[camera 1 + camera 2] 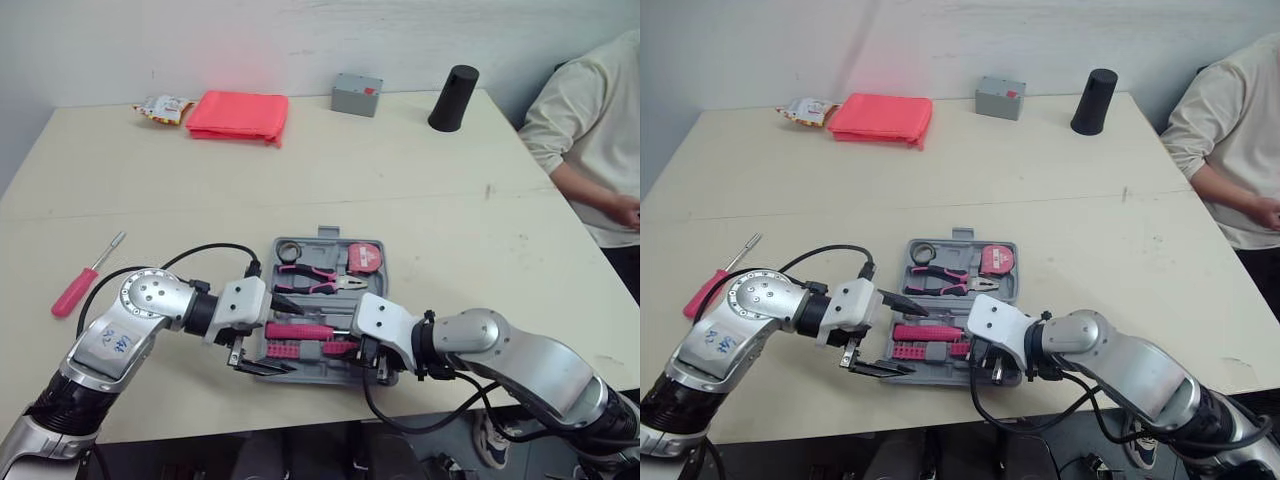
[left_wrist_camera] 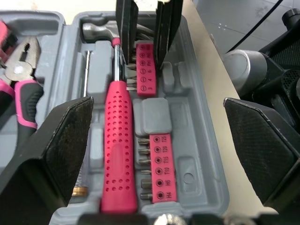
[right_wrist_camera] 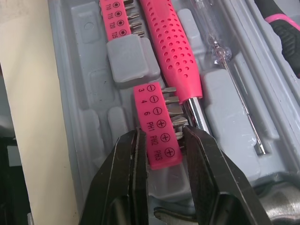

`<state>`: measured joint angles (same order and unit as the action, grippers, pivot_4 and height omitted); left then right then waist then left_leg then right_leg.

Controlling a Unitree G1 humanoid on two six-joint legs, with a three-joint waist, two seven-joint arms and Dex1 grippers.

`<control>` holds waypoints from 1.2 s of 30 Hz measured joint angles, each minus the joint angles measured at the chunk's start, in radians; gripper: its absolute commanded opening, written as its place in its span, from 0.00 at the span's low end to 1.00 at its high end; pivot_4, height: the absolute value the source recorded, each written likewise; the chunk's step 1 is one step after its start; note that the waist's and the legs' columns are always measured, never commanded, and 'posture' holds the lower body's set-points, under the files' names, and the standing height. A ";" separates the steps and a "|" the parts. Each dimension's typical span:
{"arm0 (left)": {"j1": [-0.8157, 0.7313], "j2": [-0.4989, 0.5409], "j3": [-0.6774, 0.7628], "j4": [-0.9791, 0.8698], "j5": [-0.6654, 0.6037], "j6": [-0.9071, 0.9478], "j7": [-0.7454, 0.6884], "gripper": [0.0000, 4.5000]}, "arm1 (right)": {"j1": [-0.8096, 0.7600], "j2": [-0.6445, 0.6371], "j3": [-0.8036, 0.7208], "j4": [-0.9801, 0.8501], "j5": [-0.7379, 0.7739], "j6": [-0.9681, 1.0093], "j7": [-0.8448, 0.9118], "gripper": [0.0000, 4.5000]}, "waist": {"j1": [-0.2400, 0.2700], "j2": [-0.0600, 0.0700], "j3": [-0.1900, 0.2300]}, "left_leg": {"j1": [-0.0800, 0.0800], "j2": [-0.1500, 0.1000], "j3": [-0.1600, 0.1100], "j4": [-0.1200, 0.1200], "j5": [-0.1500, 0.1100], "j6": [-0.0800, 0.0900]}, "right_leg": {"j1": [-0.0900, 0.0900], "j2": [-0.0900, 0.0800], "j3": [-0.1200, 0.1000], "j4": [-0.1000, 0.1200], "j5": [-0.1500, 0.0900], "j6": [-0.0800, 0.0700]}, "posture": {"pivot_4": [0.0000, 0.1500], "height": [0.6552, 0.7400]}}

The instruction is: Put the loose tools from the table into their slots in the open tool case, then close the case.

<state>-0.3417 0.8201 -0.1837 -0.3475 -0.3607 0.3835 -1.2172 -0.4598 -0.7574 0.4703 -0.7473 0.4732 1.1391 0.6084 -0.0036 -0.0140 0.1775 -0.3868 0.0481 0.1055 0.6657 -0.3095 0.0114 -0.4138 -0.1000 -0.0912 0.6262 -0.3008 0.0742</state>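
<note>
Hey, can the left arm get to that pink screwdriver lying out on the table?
Probably yes. The screwdriver lies on bare table on the robot's left, nothing around it, and the left end effector is open and empty over the tool case.

Shining bright and even across the tabletop (image 1: 400,170), throwing only soft, faint shadows. Bouncing a pink glow off the red cloth (image 1: 238,115) onto the wall (image 1: 250,40) behind.

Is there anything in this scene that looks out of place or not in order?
The red-handled screwdriver lies loose on the table, well to the robot's left of the open tool case, while the pliers and hammer sit in their slots. Nothing looks spilled or damaged.
</note>
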 measured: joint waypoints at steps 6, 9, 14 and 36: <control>-0.001 -0.005 0.000 0.000 0.000 0.009 0.004 1.00 | -0.023 0.005 0.007 0.000 -0.002 0.023 0.018 0.17 | 0.000 0.000 0.000 | 0.000 0.000 0.000 0.000 0.000 0.000 | 0.000 0.000 0.000 0.000 0.000 0.000 | 1.00 1.00; -0.002 -0.005 0.000 -0.002 0.000 0.015 0.006 1.00 | -0.024 0.005 0.014 0.000 -0.011 0.018 0.018 0.17 | 0.000 0.000 0.000 | 0.000 -0.001 0.000 0.000 0.000 0.000 | 0.000 0.000 0.000 0.000 0.000 0.000 | 1.00 1.00; -0.005 -0.006 0.000 -0.003 0.000 0.024 0.012 1.00 | -0.025 0.018 0.016 0.001 -0.011 0.017 0.020 0.59 | 0.000 0.000 0.000 | 0.000 0.000 0.000 0.000 0.000 0.000 | 0.000 0.000 0.000 0.000 0.000 0.000 | 1.00 1.00; -0.079 -0.035 -0.024 -0.005 0.003 0.050 0.014 1.00 | 0.393 0.123 -0.186 0.268 -0.142 -0.756 0.195 0.01 | 0.003 0.000 0.000 | 0.001 -0.002 0.002 0.001 0.001 -0.002 | 0.001 0.004 -0.001 0.001 0.001 0.001 | 1.00 1.00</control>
<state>-0.4206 0.7855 -0.2076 -0.3521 -0.3573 0.4332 -1.2030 -0.0669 -0.6340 0.2844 -0.4793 0.3308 0.3835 0.8030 -0.0006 -0.0144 0.1774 -0.3858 0.0465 0.1072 0.6671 -0.3084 0.0098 -0.4130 -0.0960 -0.0920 0.6275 -0.3002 0.0753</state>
